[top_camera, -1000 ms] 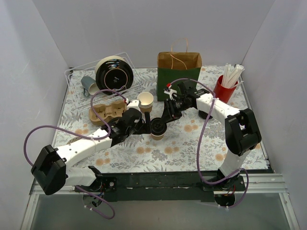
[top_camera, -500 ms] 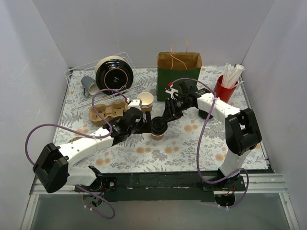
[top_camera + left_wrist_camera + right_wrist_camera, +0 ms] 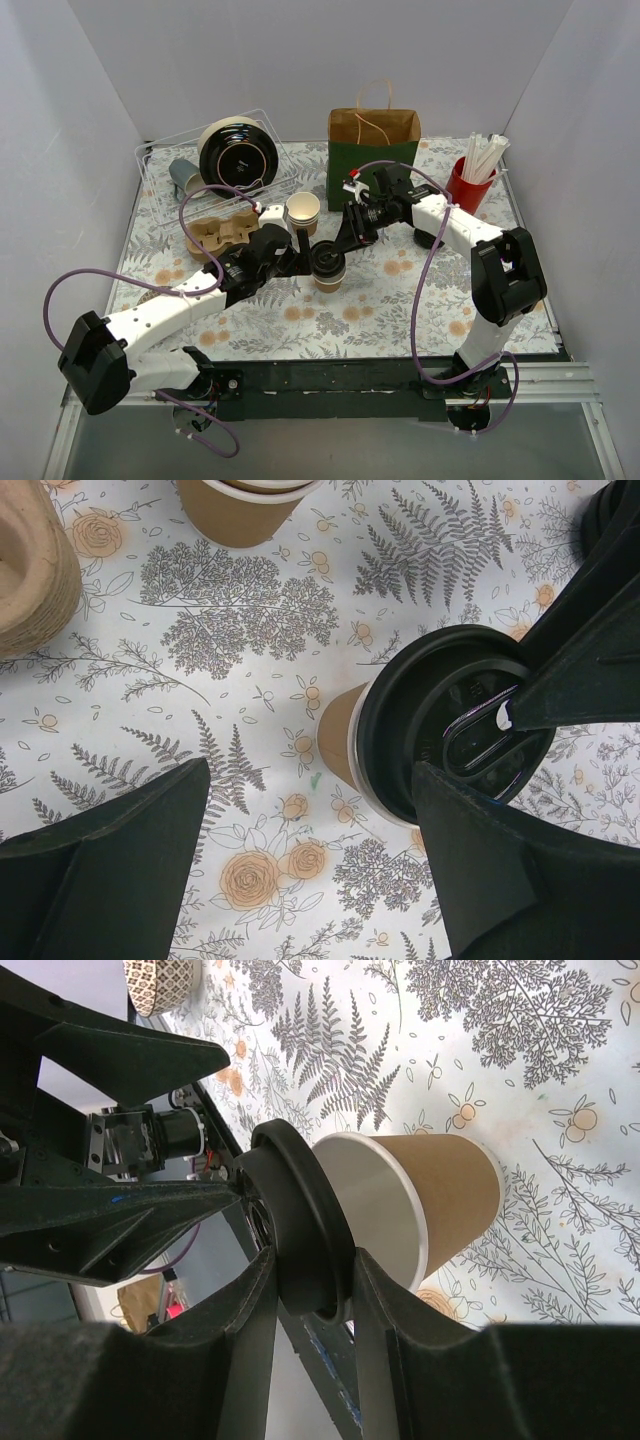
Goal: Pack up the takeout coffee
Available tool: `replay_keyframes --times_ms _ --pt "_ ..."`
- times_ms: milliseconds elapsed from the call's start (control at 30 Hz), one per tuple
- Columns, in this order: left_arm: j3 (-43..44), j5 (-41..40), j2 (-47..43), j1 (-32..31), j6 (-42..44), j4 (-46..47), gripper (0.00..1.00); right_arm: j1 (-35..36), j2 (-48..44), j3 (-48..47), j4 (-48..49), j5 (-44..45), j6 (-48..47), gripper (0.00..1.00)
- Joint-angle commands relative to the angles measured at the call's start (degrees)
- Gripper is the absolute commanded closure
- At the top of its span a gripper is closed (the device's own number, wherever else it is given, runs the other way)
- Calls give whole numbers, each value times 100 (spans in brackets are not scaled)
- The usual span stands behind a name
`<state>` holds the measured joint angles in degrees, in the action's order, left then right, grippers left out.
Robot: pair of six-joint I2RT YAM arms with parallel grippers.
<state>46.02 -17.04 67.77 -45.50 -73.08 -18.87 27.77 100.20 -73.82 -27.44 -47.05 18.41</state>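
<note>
**Right gripper pinched lid at cup; left gripper spread beside it**

The right gripper (image 3: 312,1260) was pinched on the rim of the black sip lid (image 3: 300,1225), one finger on either side. The lid sat tilted on the mouth of the takeout coffee (image 3: 440,1195), with a strip of the cup's white inside showing under one edge. The left gripper (image 3: 310,770) was spread wide and low over the floral table cover (image 3: 400,300). The cup stood just beyond its fingertips, close to one of them; contact could not be told. The cup stood upright at mid-table, in front of the green-and-brown paper bag (image 3: 373,150) and near the lidless cups (image 3: 303,210).
</note>
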Motion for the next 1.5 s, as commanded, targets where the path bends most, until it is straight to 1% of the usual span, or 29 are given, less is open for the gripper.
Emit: replay_keyframes --times_ms 0,233,900,1100,1367,1467 --pt "30 -212 -53 23 39 -187 18 35 -265 8 186 -252 145 89" --pt "-23 -177 96 23 -4 -134 19 71 -203 61 187 -182 154 89" --pt "-128 -230 26 23 13 -178 19 202 -54 105 222 -252 171 89" --pt "-93 -230 140 23 48 -178 19 194 -27 70 187 -226 171 89" --pt "-84 -204 237 23 57 -143 19 194 -10 -1 72 -173 145 83" --pt "-93 -186 237 23 57 -125 19 194 -1 -9 55 -156 145 82"
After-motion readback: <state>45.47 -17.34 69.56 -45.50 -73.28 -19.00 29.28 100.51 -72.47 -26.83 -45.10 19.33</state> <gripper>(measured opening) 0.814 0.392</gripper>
